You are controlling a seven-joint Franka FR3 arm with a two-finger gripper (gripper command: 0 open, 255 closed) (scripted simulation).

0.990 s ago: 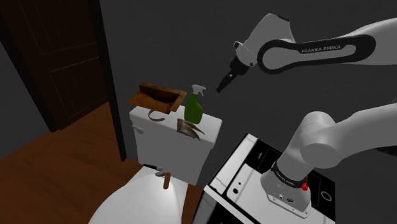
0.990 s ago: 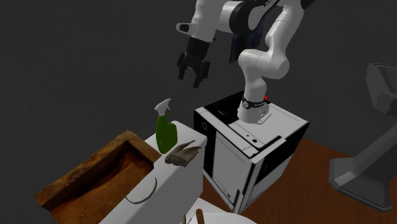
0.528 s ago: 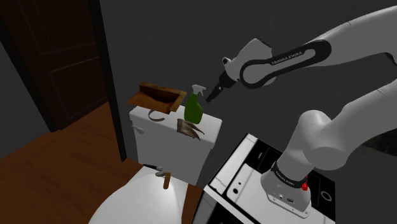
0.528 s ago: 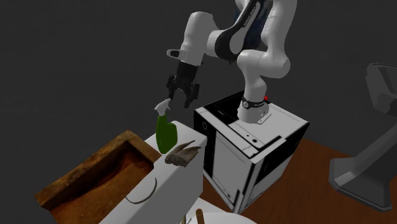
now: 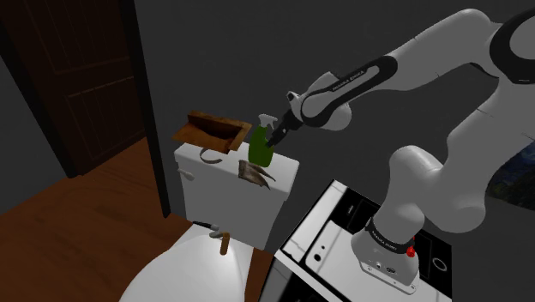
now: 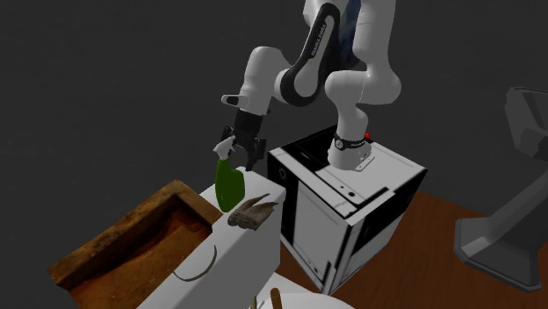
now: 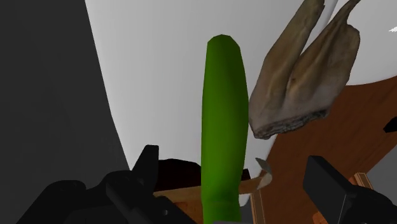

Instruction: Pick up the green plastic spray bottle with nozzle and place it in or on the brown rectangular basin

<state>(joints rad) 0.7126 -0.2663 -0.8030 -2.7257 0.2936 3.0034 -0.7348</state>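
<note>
The green spray bottle (image 5: 261, 151) with a pale nozzle stands upright on the white toilet tank lid (image 5: 279, 172), near its back edge. My gripper (image 5: 276, 135) has come down beside the nozzle and is open. In the wrist view the green body (image 7: 224, 114) runs between the two black fingers (image 7: 148, 167), which stand apart from it. From the second exterior view, the gripper (image 6: 239, 151) is right behind and beside the bottle's nozzle. The brown rectangular basin (image 5: 195, 117) rests on the lid's far end in the shoulder view; its rim (image 6: 123, 230) is nearest in the second exterior view.
A brown crumpled object (image 5: 255, 174) lies on the lid right beside the bottle, and a thin curved piece (image 5: 208, 157) lies near the basin. The toilet bowl (image 5: 184, 270) is below, the stand (image 5: 343, 244) to the shoulder view's right, a dark door (image 5: 86, 77) left.
The arm swung down and toward the shoulder view's left, from high above the tank to the bottle's nozzle. The fingers stayed apart. The bottle has not moved.
</note>
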